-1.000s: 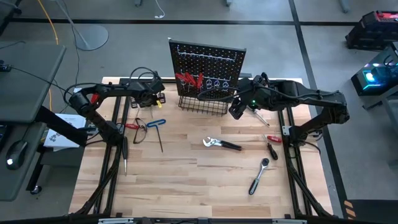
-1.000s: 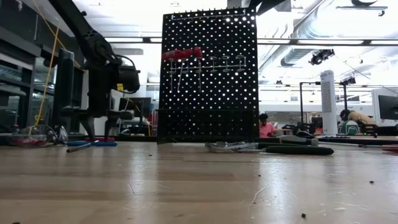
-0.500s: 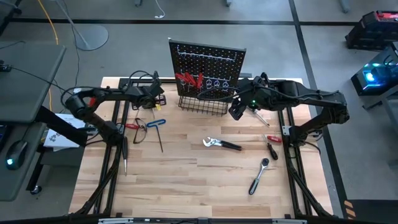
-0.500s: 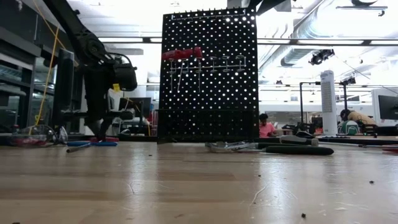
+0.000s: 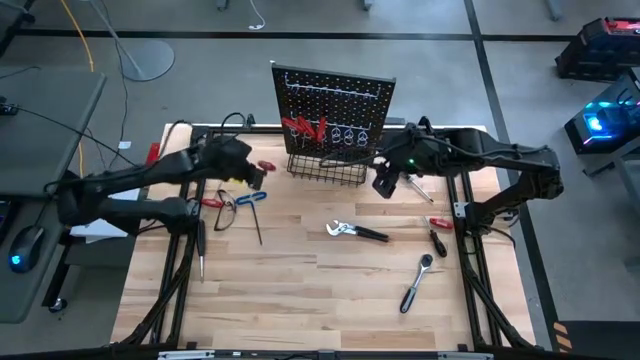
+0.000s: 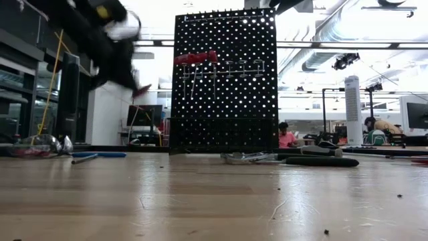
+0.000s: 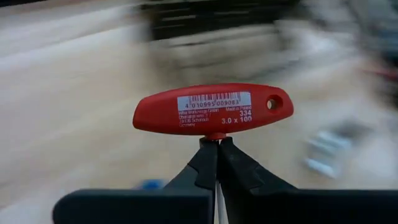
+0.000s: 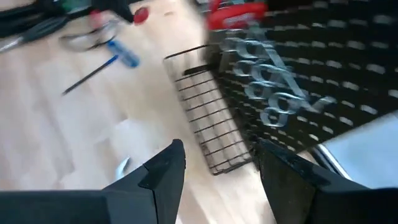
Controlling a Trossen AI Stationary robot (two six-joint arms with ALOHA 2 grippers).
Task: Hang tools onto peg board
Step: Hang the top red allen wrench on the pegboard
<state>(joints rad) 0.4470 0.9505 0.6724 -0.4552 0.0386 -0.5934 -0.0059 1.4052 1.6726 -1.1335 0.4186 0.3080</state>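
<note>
The left arm has swung away from the desk's left rear area and lifted: a second ago its gripper stood low over the blue T-key, now the left gripper [image 5: 250, 172] hangs higher, just left of the peg board [image 5: 333, 108], with its jaws pressed together on the shaft of a red-handled T-key [image 7: 212, 109], the handle lying crosswise just beyond the fingertips [image 7: 208, 163]. In the low view that red handle [image 6: 141, 89] shows raised clear of the desk [image 5: 300, 280], to the left of the board. The right arm has barely shifted; the right gripper [image 5: 385, 183] hovers just beside the right end of the wire basket [image 5: 327, 168] along the board's bottom edge, its jaws spread with nothing between them. On the board three red-handled tools [image 5: 305, 128] hang from the hooks near its left side, beside a row of bare silver hooks [image 5: 350, 133]. The blue-handled T-key [image 5: 251, 200] lies on the desk near the left edge, next to a pair of dark-framed safety glasses. The adjustable wrench rests near the middle of the desk, the chrome ratchet [image 5: 417, 282] lies toward the front right, and two small screwdrivers [image 5: 437, 232], one red-handled and one black-handled, lie close to the right edge
</note>
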